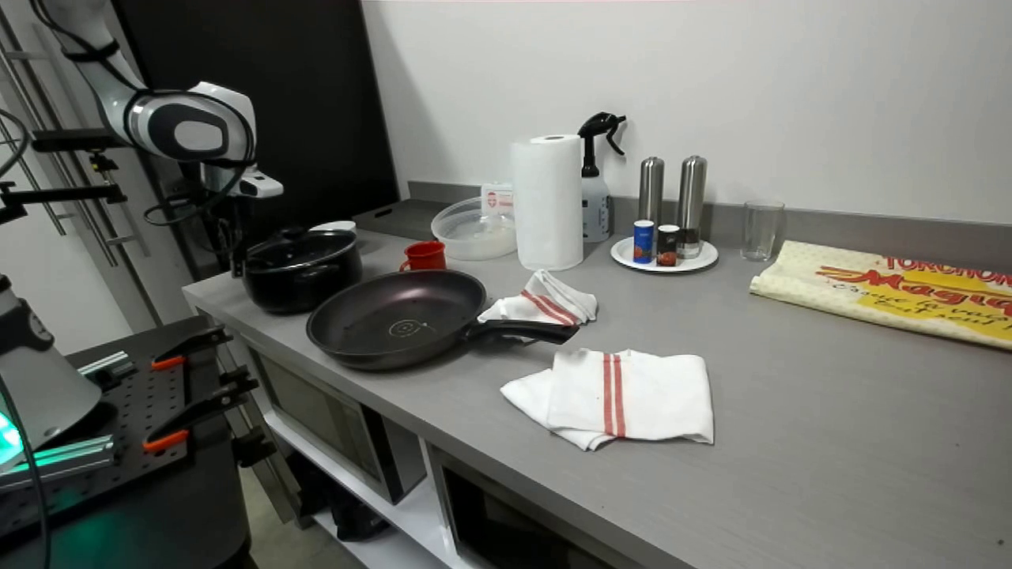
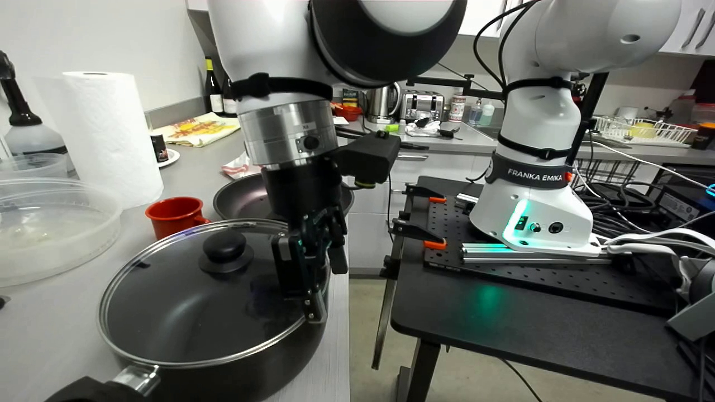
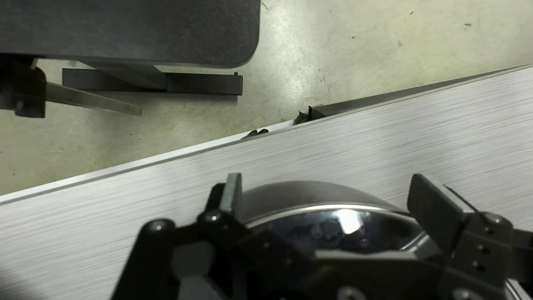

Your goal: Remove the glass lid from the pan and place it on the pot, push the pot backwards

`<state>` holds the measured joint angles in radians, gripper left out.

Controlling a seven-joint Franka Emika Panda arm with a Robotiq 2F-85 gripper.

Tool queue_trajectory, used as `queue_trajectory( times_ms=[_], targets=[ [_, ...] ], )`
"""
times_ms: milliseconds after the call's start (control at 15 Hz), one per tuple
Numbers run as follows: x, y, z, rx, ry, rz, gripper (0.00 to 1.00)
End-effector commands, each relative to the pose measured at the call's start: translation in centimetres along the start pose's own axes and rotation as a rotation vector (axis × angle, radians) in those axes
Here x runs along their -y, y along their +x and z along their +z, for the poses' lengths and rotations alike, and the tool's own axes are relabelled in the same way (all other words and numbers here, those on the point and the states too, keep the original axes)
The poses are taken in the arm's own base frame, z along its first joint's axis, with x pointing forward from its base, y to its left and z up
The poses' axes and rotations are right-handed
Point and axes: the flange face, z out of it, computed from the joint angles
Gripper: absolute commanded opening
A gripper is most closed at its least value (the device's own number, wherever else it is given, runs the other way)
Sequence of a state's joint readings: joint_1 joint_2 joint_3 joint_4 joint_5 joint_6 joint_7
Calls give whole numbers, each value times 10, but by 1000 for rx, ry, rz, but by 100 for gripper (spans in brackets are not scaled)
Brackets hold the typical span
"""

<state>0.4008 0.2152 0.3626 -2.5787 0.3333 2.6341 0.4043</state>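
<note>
Lid (image 2: 190, 304) on pot (image 2: 262, 368), tool (image 3: 329, 192) perhaps touching

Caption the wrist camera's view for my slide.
Open jaws frame the edge of a glass lid on a black pot.

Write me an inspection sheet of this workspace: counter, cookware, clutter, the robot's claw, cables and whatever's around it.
Surface: grey counter, finely streaked in the wrist view.
Job's things: glass lid on the black pot, which stands near the counter's edge; frying pan beside it, uncovered.
Clutter: red cup, paper towel roll, spray bottle, clear plastic tub, red-striped cloths.
Claw: open; the lid's rim shows between its jaws in the wrist view, but whether they touch it I can't tell.
Cables: black cables heaped by the robot base.
Surroundings: dark table under the robot base; kettle and toaster farther back.
</note>
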Motion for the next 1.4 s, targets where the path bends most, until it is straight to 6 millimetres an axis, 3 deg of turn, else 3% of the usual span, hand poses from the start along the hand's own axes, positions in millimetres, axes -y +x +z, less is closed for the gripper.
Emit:
queue_trajectory(
  times_ms=[0,667,1333],
  targets=[
    [2,1,-4,-31,5,-9,100],
    [3,-25,-22,75,19,30,100],
    [-4,-40,-78,-49,-73,-79,100]
  ],
)
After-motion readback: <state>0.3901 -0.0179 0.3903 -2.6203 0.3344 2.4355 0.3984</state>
